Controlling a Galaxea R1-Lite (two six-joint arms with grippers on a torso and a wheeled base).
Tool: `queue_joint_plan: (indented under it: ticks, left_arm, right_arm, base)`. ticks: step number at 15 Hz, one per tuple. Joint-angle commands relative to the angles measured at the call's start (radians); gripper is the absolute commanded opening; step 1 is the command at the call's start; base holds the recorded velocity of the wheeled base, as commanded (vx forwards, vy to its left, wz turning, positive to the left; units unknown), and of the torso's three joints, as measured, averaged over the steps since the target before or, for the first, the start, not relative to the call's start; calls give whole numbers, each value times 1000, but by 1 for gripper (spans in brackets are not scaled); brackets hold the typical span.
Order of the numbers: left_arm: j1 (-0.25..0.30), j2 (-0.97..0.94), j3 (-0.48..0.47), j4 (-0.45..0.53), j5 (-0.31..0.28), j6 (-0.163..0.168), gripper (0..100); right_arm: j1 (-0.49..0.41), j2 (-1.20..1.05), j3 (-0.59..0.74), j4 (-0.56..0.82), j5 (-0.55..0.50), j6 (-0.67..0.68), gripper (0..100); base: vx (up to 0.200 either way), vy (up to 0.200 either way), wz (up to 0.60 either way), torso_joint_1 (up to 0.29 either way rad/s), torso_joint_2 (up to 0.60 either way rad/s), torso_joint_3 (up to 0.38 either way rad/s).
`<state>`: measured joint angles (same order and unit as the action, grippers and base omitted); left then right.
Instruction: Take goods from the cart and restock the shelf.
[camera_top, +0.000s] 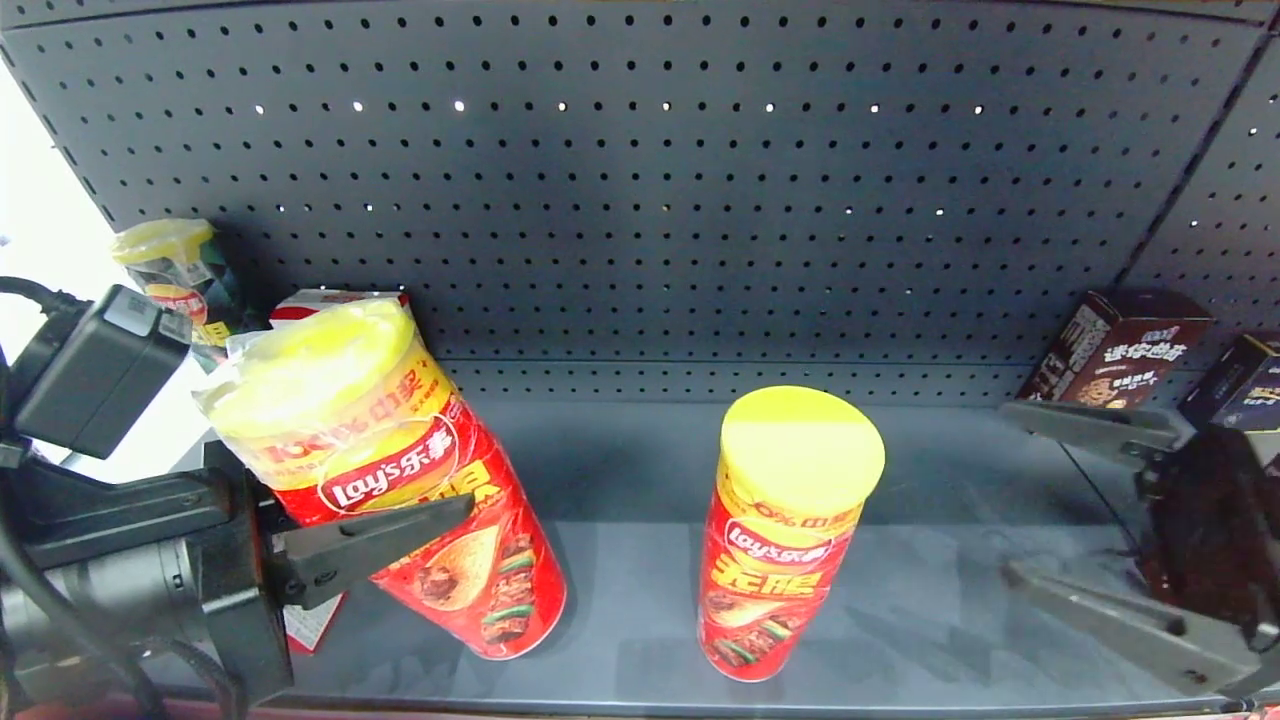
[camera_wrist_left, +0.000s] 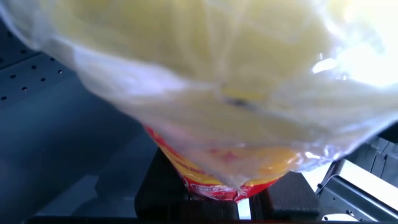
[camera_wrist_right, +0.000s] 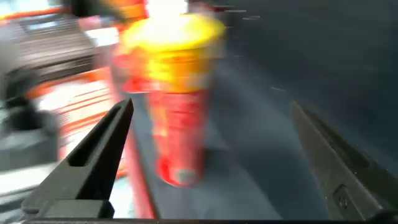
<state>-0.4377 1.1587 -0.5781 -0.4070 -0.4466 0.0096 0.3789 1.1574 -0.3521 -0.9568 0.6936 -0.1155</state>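
Your left arm comes in low at the left end of the shelf (camera_top: 950, 610). The left claw (camera_top: 415, 505) is closed around the middle of the tilted chip can (camera_top: 400, 450): one dark finger crosses the front of the red label, and the other is hidden behind the can. The can leans with its lid toward the left and its base clear of the shelf board, and the yellow lid is wrapped in clear plastic. Your right arm sits at the right end with the right claw (camera_top: 1008, 492) spread wide and holding nothing, well apart from the upright chip can (camera_top: 785, 540) standing mid-shelf. Both cans carry red labels with a white-ringed logo, large yellow characters and pictured chips. Dark printed boxes (camera_top: 1115, 350) stand just behind the right claw.
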Motion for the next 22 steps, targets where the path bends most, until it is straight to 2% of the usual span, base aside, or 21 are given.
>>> queue_joint_plan:
  ticks: [1,2,3,4,5,6,7,8,10,12,14,15,18,21,22]
  left_arm:
    - [-1,1,0,-1,-1,1,0]
    - [-1,1,0,-1,-1,1,0]
    - [-1,1,0,-1,-1,1,0]
    - [-1,1,0,-1,-1,1,0]
    - [0,1,0,-1,0,0,0]
    - [-1,1,-2,-1,0,1,0]
    - [-1,1,-9,-1,0,3,0]
    - [-1,-1,-11,-1,0,6,0]
    - [-1,-1,-16,-1,12,6,0]
    - [-4,-16,-14,1,32,7,0]
    - [-9,-22,-9,1,29,6,0]
    - [-9,-21,-9,1,23,7,0]
    - [-15,-22,-14,1,23,9,0]
    - [-15,-21,-11,1,23,47,0]
    - [-15,-21,-6,2,22,47,0]
  right_arm:
    - [-187,-417,18,283,-238,62,100]
    - [-203,-506,28,377,-307,63,100]
    - [-203,-506,28,377,-307,63,100]
    - [-221,-762,84,665,-473,63,100]
    - [-221,-828,102,725,-499,63,100]
    - [-235,-995,142,883,-571,63,100]
    - [-255,-1068,165,961,-643,66,100]
    - [-253,-1064,182,948,-726,73,100]
    - [-253,-1064,219,926,-770,126,100]
    - [-253,-1064,352,859,-858,142,100]
    - [-253,-1064,352,888,-847,135,100]
    - [-253,-1064,352,889,-803,117,100]
    - [-253,-1064,352,891,-760,82,100]
    - [-253,-1064,352,889,-824,89,100]
    - [-253,-1064,352,891,-810,71,100]
  base:
    - [0,0,0,0,0,0]
    - [0,0,0,0,0,0]
    - [0,0,0,0,0,0]
    - [0,0,0,0,0,0]
    - [0,0,0,0,0,0]
    - [0,0,0,0,0,0]
    - [0,0,0,0,0,0]
    - [0,0,0,0,0,0]
    - [0,0,0,0,0,0]
    - [0,0,0,0,0,0]
    - [0,0,0,0,0,0]
    - [0,0,0,0,0,0]
    - [0,0,0,0,0,0]
    - [0,0,0,0,0,0]
    - [0,0,0,0,0,0]
